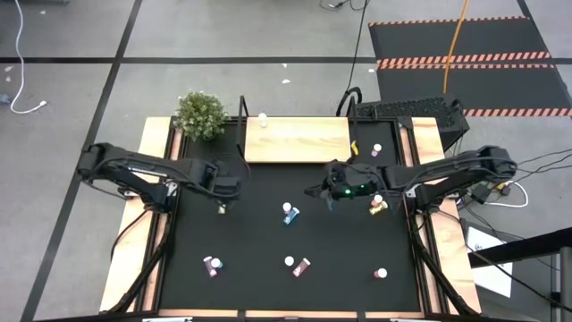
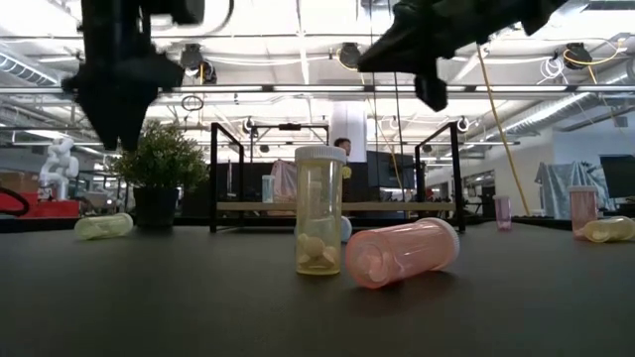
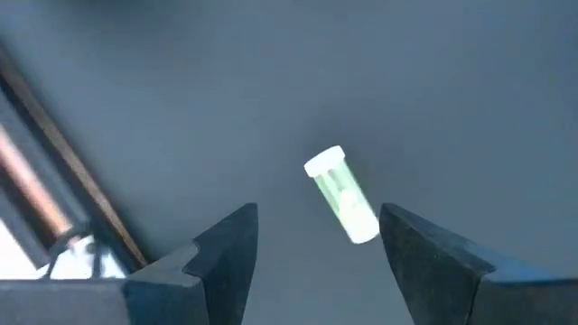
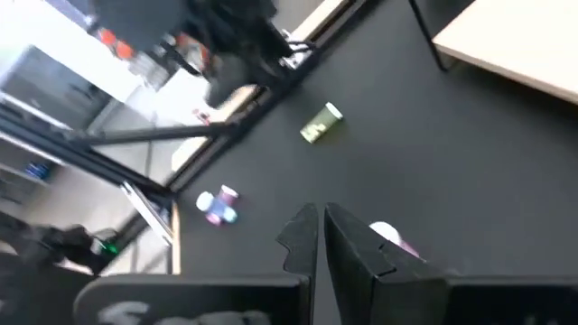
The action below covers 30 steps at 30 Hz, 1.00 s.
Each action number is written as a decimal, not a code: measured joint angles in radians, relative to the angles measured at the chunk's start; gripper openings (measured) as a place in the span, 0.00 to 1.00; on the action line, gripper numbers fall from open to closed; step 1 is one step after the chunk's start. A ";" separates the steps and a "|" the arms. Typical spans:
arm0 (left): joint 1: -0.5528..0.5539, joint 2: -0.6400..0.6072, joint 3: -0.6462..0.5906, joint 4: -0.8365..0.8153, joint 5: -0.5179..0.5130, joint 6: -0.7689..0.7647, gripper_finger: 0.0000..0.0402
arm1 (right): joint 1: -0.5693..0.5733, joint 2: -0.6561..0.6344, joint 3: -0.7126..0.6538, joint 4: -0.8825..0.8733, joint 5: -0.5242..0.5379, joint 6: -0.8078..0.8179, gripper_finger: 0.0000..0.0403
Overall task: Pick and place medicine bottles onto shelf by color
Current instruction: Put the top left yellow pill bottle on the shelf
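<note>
Nearest the front edge of the black worktop [image 1: 268, 295] there's a row of little bottles: a maroon bottle [image 1: 213, 266] toward the front left corner, an upright yellow bottle [image 1: 289, 261] touching a tipped pink bottle [image 1: 302, 266] mid-front, and a white-capped bottle [image 1: 381, 274] toward the front right. Around the middle sits a blue bottle [image 1: 290, 214]. The left gripper [image 1: 223, 199] hangs over the left-middle part with its fingers spread apart, a green bottle [image 3: 342, 195] lying on its side on the worktop between and just past them, not gripped. The right gripper [image 1: 327, 191] is up over the middle-right with its fingers pressed together, holding nothing. Just beside that arm lies a yellow bottle [image 1: 378, 205]. At the back edge is the shelf [image 1: 297, 139], one small white-capped bottle [image 1: 263, 118] standing at its back left corner, and a plant [image 1: 200, 114] at the back left.
</note>
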 joint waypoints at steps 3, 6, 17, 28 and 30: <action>0.066 0.000 -0.091 0.080 0.064 0.078 0.58 | 0.023 0.044 0.000 0.057 0.034 0.049 0.04; 0.120 0.000 -0.145 0.124 0.094 0.125 0.58 | 0.051 0.071 0.000 0.073 0.077 0.091 0.04; 0.216 -0.001 -0.272 0.326 0.193 0.185 0.58 | 0.111 0.080 0.000 0.067 0.181 0.167 0.04; 0.207 -0.002 -0.375 0.525 0.265 0.027 0.58 | 0.112 0.081 0.000 0.066 0.179 0.166 0.04; 0.207 -0.002 -0.369 0.499 0.269 0.019 0.58 | 0.111 0.081 0.000 0.065 0.179 0.165 0.04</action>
